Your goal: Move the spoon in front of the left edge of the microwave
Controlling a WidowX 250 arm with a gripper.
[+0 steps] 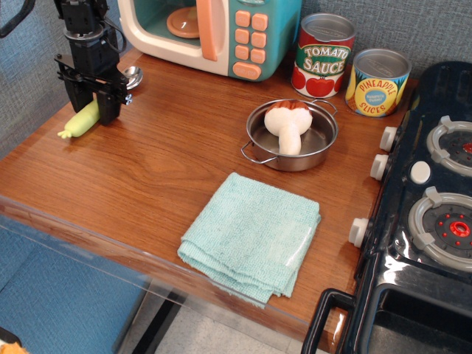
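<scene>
Smooth brown wood-grain table (162, 158) with a soft sheen; at far left, spoon (96, 107) of shiny silver metal bowl and matt pale-green plastic handle under a matt black gripper (93, 109). Glossy cream-and-teal plastic microwave (214, 33), polished metal pot (291, 140), fuzzy teal cloth (251, 236), glossy black plastic stove (428, 221)
</scene>
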